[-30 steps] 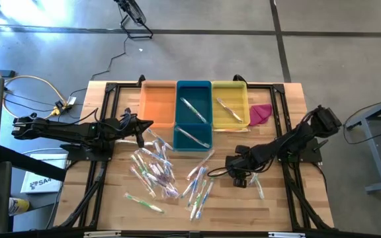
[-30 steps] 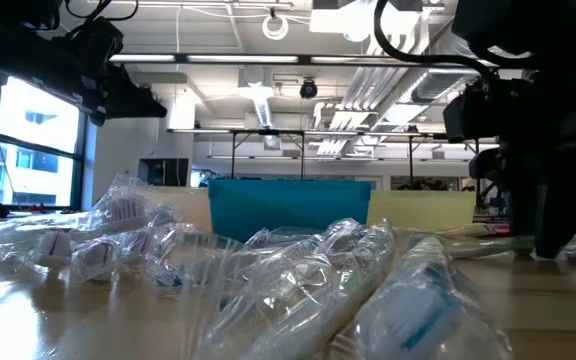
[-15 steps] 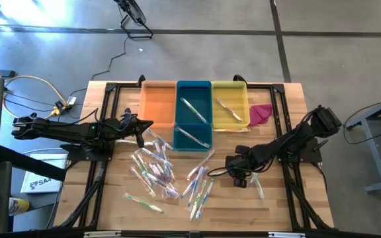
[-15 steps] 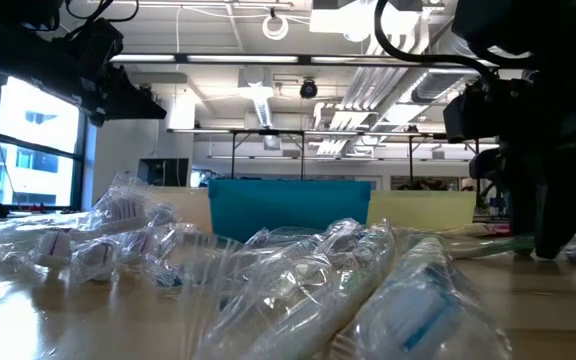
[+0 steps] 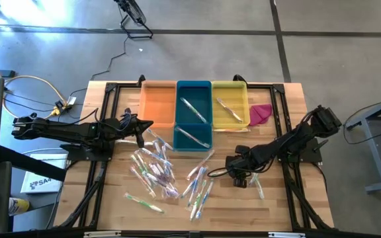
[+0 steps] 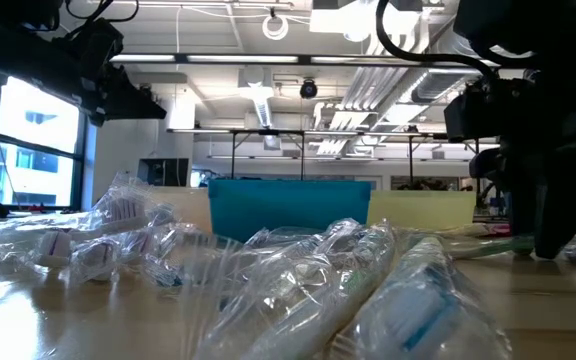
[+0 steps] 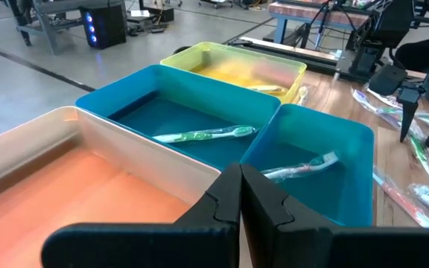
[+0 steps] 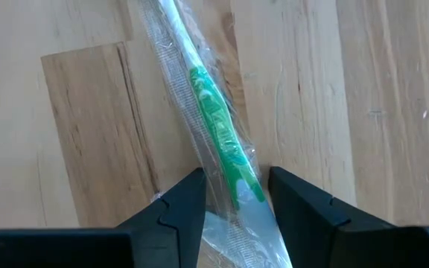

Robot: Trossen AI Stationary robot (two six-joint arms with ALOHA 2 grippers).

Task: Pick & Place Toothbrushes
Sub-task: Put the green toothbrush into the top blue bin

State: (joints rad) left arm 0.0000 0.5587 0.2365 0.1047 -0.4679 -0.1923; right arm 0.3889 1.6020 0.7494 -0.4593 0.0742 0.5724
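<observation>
Toothbrushes [image 5: 161,173] in clear shiny wrappers lie heaped on the wooden bench [image 5: 111,198], too tangled to count. Three plastic bins stand side by side: orange [image 5: 158,104] with none visible, blue [image 5: 194,116] holding two, yellow [image 5: 229,106] one. The right gripper [image 8: 233,195] straddles a green-handled toothbrush [image 8: 218,138], jaws spread. The left gripper [image 7: 240,195] hovers beside the orange bin, jaws pressed together.
</observation>
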